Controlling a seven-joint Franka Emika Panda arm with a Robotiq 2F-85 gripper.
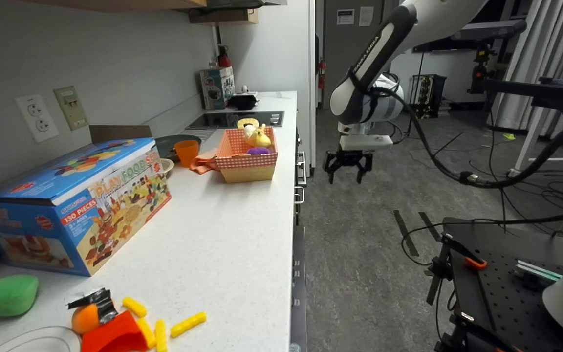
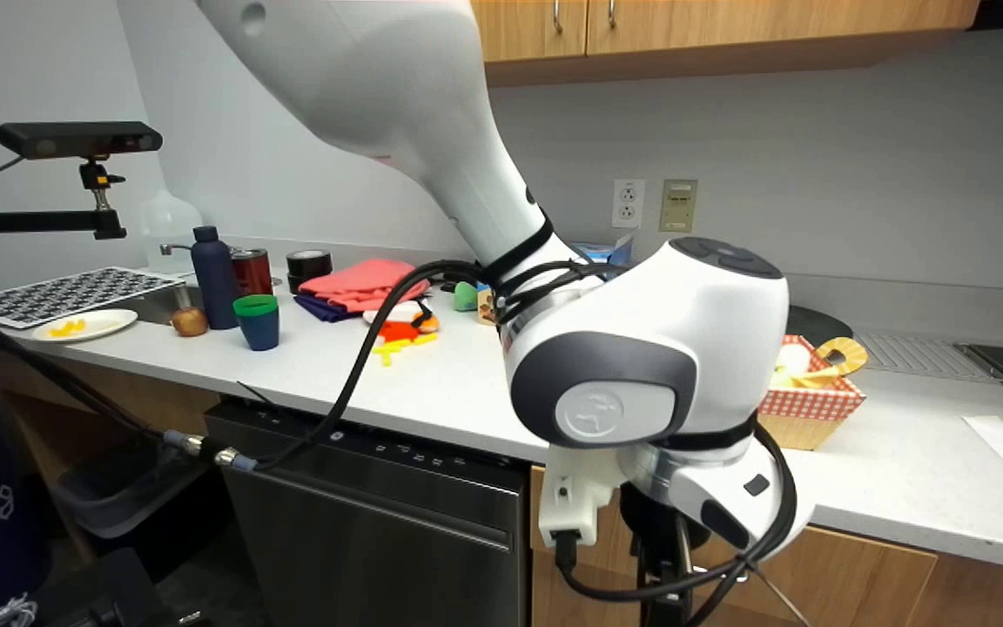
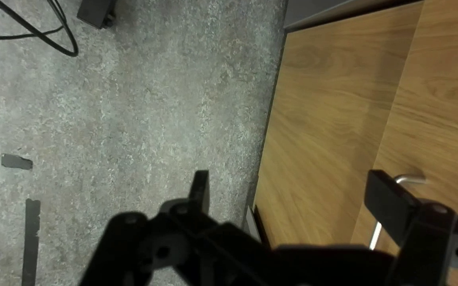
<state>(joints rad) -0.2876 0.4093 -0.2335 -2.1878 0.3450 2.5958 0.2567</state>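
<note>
Claw spread nr counter; 1 basket w/ prob. 4 toys.

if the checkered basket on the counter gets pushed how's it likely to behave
The checkered basket would probably slide rather than tip, as it rests flat on the counter and looks low for its length. The toy pieces inside may shift or tumble out, since some poke out the top.

Robotics laboratory fitted out as a kitchen.
On one side of the end effector lie a worktop, cooktop, dishwasher and, higher up, wall cabinets; on its opposite side stand a perforated bench and a mounted camera.
</note>
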